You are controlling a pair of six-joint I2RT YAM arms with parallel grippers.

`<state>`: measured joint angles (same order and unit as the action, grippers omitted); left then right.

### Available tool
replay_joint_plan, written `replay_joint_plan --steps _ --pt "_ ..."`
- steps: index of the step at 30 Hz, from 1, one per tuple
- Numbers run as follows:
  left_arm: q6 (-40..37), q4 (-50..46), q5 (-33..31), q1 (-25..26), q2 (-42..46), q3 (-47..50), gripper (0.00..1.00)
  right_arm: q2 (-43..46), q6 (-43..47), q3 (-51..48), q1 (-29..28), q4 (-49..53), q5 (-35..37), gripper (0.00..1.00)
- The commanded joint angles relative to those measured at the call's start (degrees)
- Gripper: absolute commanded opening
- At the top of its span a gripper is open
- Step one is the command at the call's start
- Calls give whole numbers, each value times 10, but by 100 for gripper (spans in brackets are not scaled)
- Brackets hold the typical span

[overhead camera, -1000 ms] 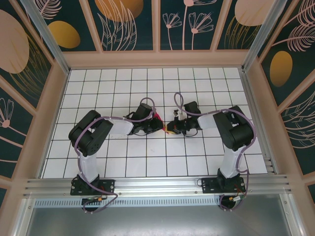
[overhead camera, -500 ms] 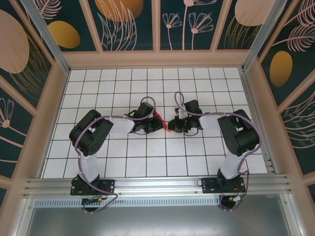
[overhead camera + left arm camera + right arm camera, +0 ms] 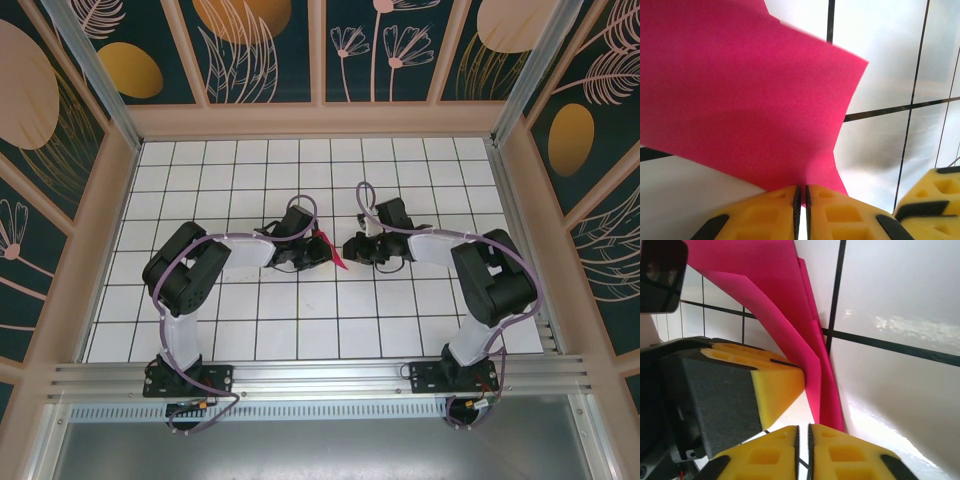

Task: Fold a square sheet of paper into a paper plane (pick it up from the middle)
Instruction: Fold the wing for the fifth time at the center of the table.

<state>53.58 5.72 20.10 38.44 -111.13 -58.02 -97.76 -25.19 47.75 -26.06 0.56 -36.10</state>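
The square sheet of paper is bright magenta and folded into layers. From above it is a narrow pink sliver between the two grippers at the middle of the tiled floor. Whether it has the dart shape of the paper plane I cannot tell. My left gripper is shut on the paper's lower edge and holds it just above the tiles. My right gripper sits close beside the paper, its jaws together with only bare floor between them. A yellow left finger touches the paper's near layer.
The white tiled floor with black grid lines stretches all around the grippers. Wooden walls with dark floral panels close it in at the back and sides. An aluminium rail carries both arm bases at the near edge.
The right gripper has shifted slightly toward the far wall, the paper staying with the left one. The right arm's elbow has swung to the right, and the right gripper now sits off the paper.
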Motion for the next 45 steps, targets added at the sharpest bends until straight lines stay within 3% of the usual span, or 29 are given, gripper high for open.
replay_joint_plan --steps 1,12,29,38,45 --pt "-14 -47 -59 -5 -32 -2 15 -5 15 23 -13 14 -17 12" --pt "-12 -54 -62 -5 -33 -10 15 -55 27 34 -22 29 -30 6" --pt "-22 -77 -74 -5 -34 -34 16 -82 38 29 -20 62 24 5" --pt "-37 58 -9 -5 20 -10 19 -84 31 25 -17 48 -6 4" --pt "-35 41 -27 -5 -16 -20 17 -75 25 19 -14 38 -26 4"
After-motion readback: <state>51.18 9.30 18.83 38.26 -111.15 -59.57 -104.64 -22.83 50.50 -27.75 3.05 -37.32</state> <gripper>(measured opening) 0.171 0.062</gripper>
